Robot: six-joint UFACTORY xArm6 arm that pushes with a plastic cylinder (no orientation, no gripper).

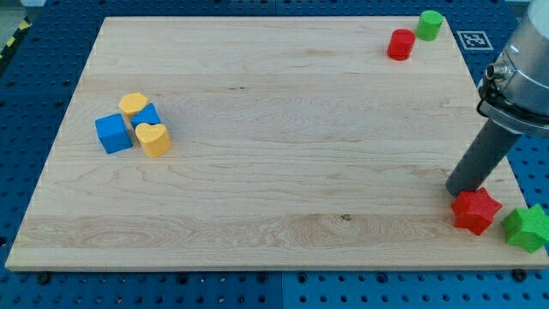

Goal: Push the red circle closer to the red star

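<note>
The red circle (401, 44) stands near the board's top right corner. The red star (476, 210) lies near the bottom right corner, far below the circle. My tip (457, 190) rests on the board just above and left of the red star, touching or nearly touching it. The dark rod rises from there toward the view's right edge.
A green circle (430, 25) sits just right of the red circle. A green star (529, 227) lies right of the red star at the board's edge. At the left, a blue cube (113, 133), another blue block (148, 115), a yellow heart (153, 138) and a yellow block (132, 104) cluster together.
</note>
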